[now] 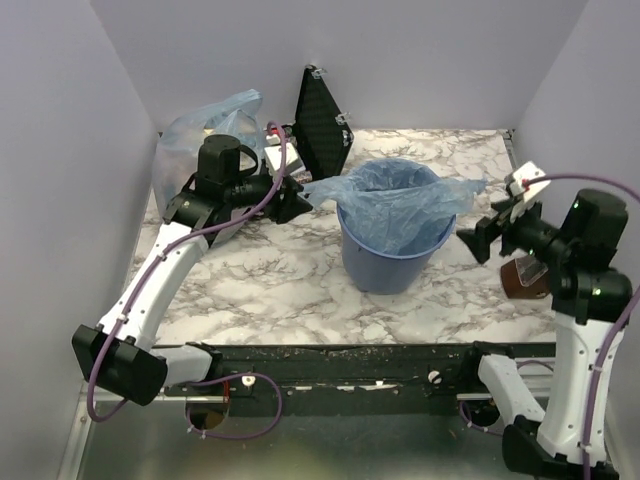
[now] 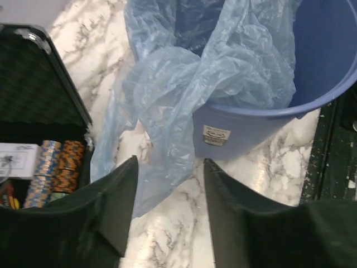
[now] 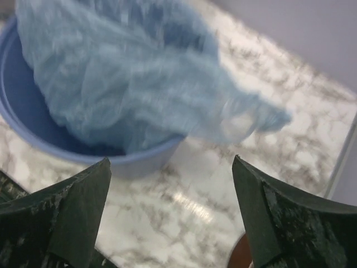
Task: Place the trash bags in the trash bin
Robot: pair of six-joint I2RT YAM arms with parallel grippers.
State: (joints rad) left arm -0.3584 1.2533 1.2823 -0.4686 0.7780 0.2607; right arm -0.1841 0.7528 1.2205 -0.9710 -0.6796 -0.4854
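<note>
From above we see one blue bucket (image 1: 390, 262) standing mid-table. One light-blue bag (image 1: 398, 200) sits in its mouth, and its film spills over the rim to left and right. Only this view shows the bulging clear bag (image 1: 200, 130) in the far left corner and both of the two arms at once.

The left wrist view adds a white label (image 2: 216, 134) on the bucket wall and stacks of chips (image 2: 58, 167) in the one open black case (image 2: 39, 89). Here the left gripper (image 2: 170, 162) has its jaws partly open. The bag's tail sticks out above the table to their tips and is not pinched.

In the right wrist view the right gripper (image 3: 171, 162) is spread wide, holds nothing, and is near the bag's right flap.
</note>
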